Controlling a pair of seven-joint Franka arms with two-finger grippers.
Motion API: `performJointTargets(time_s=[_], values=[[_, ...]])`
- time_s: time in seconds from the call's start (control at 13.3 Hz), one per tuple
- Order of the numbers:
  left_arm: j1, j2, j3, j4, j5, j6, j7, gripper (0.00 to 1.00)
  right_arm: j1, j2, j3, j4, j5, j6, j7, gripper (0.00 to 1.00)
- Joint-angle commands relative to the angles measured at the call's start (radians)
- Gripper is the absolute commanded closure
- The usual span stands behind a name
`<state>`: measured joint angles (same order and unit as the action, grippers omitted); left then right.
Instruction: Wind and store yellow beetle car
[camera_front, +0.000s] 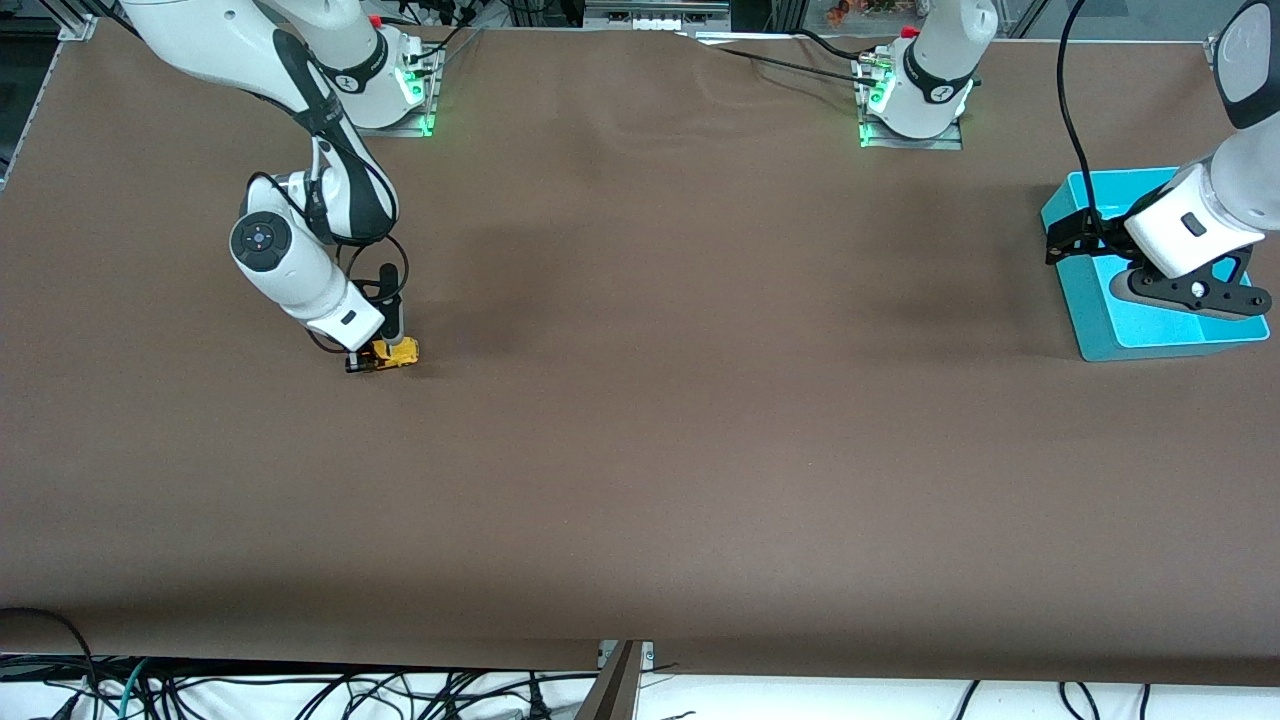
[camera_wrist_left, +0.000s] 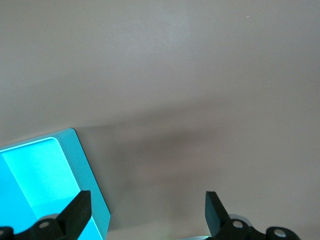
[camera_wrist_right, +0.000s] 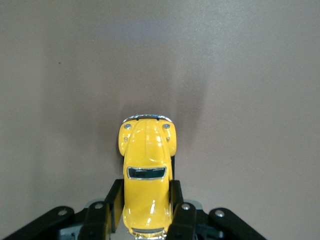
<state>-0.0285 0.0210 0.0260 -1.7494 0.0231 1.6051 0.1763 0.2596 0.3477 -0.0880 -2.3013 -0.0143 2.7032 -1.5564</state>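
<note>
The yellow beetle car rests on the brown table toward the right arm's end. My right gripper is down on it, shut on the car's body. One black finger presses each side of the roof, and the car's hood sticks out past the fingertips. My left gripper waits over the blue bin at the left arm's end of the table. It is open, with nothing between its fingers.
The brown table cloth stretches between the car and the blue bin. Both arm bases stand along the edge farthest from the front camera. Cables hang below the table's near edge.
</note>
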Motion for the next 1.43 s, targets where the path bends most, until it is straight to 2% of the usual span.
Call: performJointTargets(time_s=[0.0, 0.3, 0.6, 0.9, 1.35], values=[[0.006, -0.010, -0.009, -0.009, 0.020, 0.006, -0.009, 0.00, -0.005, 0.000, 0.004, -0.017, 0.000, 0.020, -0.004, 0.77], [0.006, -0.010, -0.009, -0.009, 0.020, 0.006, -0.009, 0.00, -0.028, 0.000, -0.004, -0.017, 0.002, 0.017, 0.007, 0.76], [0.006, -0.010, -0.009, -0.009, 0.020, 0.006, -0.009, 0.00, -0.134, 0.013, -0.007, -0.015, 0.000, 0.017, -0.022, 0.76], [0.006, -0.010, -0.012, -0.009, 0.020, 0.006, -0.011, 0.00, -0.265, 0.025, -0.007, -0.006, 0.000, 0.026, -0.132, 0.76], [0.006, -0.012, -0.014, -0.009, 0.017, 0.004, -0.023, 0.00, -0.329, 0.045, -0.007, 0.008, -0.001, 0.043, -0.172, 0.74]])
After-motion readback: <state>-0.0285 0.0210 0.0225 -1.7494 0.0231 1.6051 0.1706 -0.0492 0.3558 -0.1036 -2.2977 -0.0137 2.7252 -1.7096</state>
